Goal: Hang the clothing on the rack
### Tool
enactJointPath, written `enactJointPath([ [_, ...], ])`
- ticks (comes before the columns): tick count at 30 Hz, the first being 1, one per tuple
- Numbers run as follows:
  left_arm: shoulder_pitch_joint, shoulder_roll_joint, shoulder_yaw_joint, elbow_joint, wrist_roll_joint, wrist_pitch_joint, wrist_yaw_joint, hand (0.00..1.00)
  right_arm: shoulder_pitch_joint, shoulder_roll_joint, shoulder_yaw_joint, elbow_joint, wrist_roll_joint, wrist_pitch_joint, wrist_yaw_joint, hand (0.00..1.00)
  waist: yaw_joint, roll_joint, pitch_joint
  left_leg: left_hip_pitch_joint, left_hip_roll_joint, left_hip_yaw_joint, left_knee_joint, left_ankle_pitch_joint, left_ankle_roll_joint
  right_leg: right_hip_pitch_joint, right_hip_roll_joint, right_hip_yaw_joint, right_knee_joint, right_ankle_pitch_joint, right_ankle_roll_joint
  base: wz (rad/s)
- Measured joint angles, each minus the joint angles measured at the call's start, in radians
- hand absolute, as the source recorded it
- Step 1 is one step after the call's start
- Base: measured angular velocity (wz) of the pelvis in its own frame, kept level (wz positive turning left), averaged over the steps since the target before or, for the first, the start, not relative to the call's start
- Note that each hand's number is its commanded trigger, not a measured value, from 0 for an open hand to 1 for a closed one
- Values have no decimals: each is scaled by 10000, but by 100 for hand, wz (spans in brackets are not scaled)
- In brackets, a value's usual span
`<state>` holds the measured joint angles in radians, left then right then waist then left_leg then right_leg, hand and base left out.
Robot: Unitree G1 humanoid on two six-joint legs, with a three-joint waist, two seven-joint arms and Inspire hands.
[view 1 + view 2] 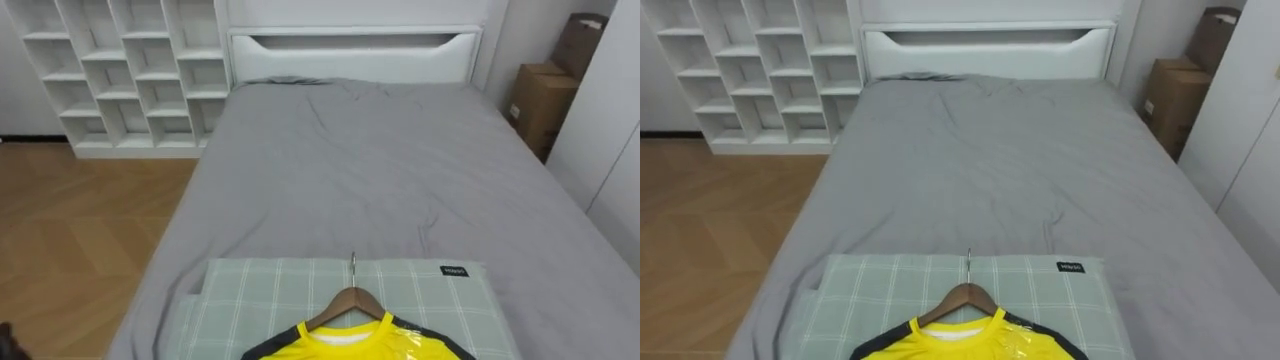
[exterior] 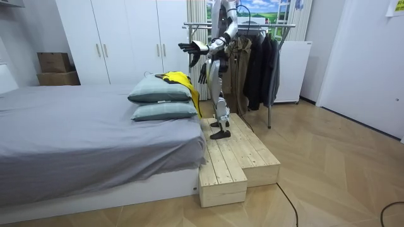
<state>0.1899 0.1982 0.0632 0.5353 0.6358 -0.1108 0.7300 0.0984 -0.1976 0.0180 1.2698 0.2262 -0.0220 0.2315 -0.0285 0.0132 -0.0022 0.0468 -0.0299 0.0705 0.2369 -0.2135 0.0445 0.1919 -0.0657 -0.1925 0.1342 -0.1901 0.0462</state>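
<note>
A yellow shirt (image 1: pixel 355 343) with dark sleeves lies on a wooden hanger (image 1: pixel 352 300), its metal hook pointing away from me. It rests on a green checked pillow (image 1: pixel 260 300) at the near end of the grey bed (image 1: pixel 370 170). In the room view the yellow shirt (image 2: pixel 180 79) tops two stacked pillows (image 2: pixel 158 94). I stand on a wooden platform (image 2: pixel 233 157) beside them, facing the bed. My left hand (image 2: pixel 189 47) is held out to the left of the shirt with straight, spread fingers. My right hand (image 2: pixel 203 72) hangs lower, in front of my hips.
A clothes rack (image 2: pixel 252 26) with dark garments stands right behind me. White cubby shelves (image 1: pixel 120 70) are beyond the bed on my left and cardboard boxes (image 1: pixel 540 100) on my right. A white headboard (image 1: pixel 350 55) closes the far end.
</note>
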Motion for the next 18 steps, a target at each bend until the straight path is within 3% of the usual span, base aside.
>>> enactJointPath([
  [5,-99,1,-281,-42,782,116,-271,0,-1,-100,-7,13,-4,-3,94,0,-186,66,-22,7,12,64,7,3,-5,-30,2,54,1,1,-2,-3],
  [18,-517,28,-376,-55,853,196,-436,0,98,-105,-39,-298,84,-23,1,0,-761,21,-14,6,23,302,-116,5,-4,-208,-3,300,4,4,-6,-4],
])
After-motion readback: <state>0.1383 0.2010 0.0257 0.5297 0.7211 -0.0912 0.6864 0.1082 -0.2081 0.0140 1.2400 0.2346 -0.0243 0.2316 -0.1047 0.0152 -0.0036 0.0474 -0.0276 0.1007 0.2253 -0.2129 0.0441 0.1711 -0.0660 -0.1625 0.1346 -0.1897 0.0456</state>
